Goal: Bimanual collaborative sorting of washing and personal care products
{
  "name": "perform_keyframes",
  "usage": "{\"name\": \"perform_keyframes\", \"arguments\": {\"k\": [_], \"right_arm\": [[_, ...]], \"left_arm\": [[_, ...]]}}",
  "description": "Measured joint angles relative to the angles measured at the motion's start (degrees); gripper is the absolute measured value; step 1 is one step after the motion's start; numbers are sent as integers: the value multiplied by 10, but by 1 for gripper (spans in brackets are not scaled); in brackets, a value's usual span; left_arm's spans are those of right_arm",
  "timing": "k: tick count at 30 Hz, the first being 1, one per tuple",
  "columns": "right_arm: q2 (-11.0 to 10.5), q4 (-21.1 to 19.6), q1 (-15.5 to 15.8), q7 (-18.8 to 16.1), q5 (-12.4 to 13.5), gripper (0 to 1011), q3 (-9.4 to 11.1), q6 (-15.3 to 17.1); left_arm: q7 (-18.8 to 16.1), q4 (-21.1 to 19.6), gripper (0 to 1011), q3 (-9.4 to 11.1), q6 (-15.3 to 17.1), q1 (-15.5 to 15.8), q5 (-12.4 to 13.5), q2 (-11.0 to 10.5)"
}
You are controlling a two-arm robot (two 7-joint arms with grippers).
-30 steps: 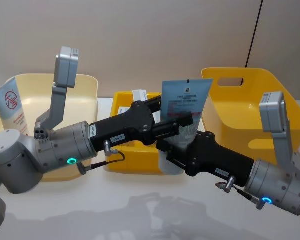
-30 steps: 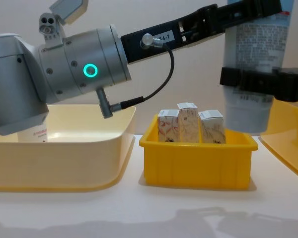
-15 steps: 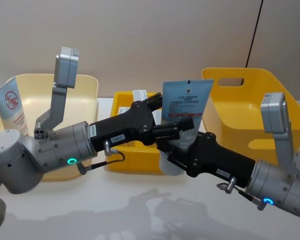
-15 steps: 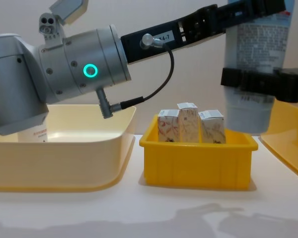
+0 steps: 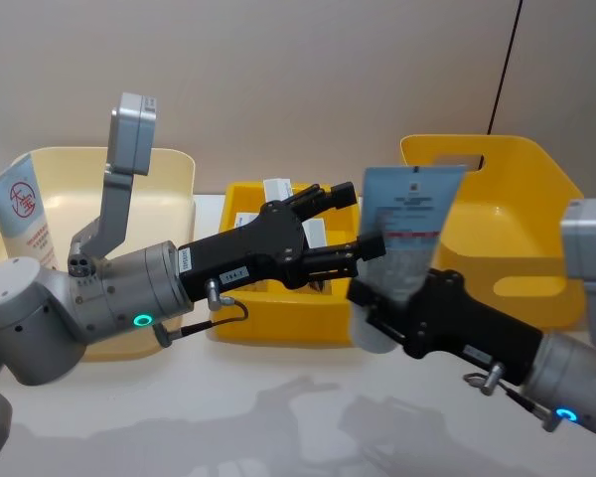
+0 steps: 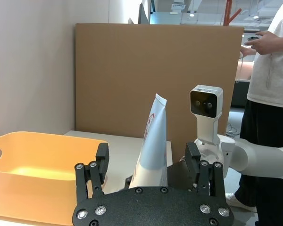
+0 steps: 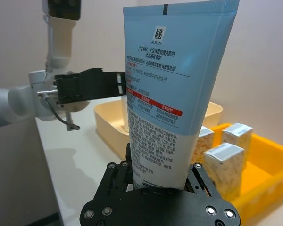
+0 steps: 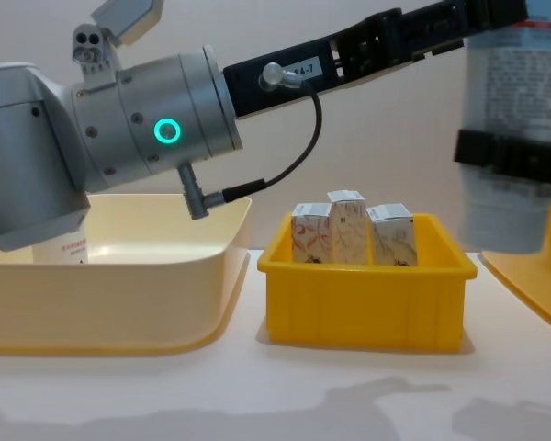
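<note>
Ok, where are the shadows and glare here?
Head view: soft shadows of both arms lie on the white table. Chest view: the left arm's ring light glows green. Left wrist view: bright ceiling lights behind the open left hand. Right wrist view: the printed tube held by the right hand is evenly lit, no glare.

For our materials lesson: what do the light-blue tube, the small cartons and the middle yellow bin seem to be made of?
Tube, clamped in the right gripper: likely soft plastic, smooth; flat crimped top. The left gripper hangs open beside it.
Cartons: probably printed cardboard, matt; sharp folded edges.
Yellow bin: apparently moulded plastic, smooth; rounded rim, uniform colour.
</note>
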State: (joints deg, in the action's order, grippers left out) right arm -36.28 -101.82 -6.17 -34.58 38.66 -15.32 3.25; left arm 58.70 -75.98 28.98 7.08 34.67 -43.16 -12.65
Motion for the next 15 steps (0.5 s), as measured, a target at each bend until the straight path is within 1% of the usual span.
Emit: {"name": "perform_keyframes", "arguments": {"k": [7, 10, 12, 15], "right_arm": [[-14, -15, 34, 26, 3, 419, 27, -11], [-20, -22, 50, 47, 2, 419, 42, -16], [-20, -24, 52, 51, 1, 419, 44, -16], [-22, -28, 63, 74, -6, 419, 57, -18]], "left_arm": [[0, 0, 1000, 0, 0, 0, 0, 0], [0, 0, 1000, 0, 0, 0, 0, 0], [0, 0, 1000, 0, 0, 0, 0, 0], [0, 0, 1000, 0, 0, 0, 0, 0]]}}
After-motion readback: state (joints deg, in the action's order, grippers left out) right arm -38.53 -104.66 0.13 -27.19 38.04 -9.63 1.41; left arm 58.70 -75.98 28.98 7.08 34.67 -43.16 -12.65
